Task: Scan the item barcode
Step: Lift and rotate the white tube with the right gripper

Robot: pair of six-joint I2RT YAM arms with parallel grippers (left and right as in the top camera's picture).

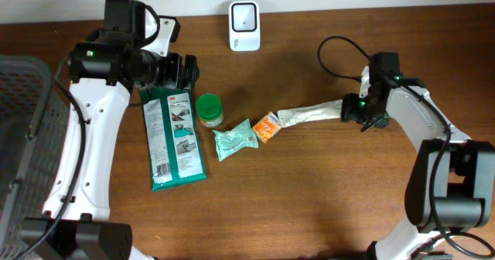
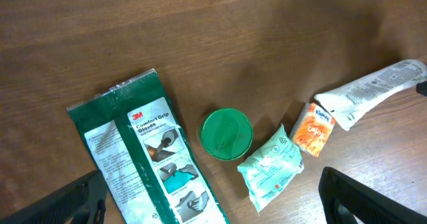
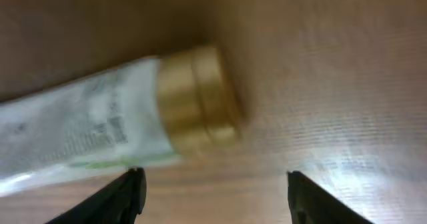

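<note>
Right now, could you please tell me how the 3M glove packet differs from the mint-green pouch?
The 3M glove packet is dark green, long and flat; the mint-green pouch is pale, much smaller and puffy. The packet carries printed pictures; the pouch shows only faint marks. Both lie on the table.

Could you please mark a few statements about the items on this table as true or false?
1. The white tube has a gold cap. True.
2. The green-lidded jar stands on the 3M glove packet. False: it stands on the table beside the packet.
3. The left gripper holds the glove packet. False: it is open and holds nothing.
4. The orange tissue packet lies between the tube and the pale green pack. True.
5. The right gripper is clamped on the tube. False: its jaws are apart, the cap lying clear of them.
</note>
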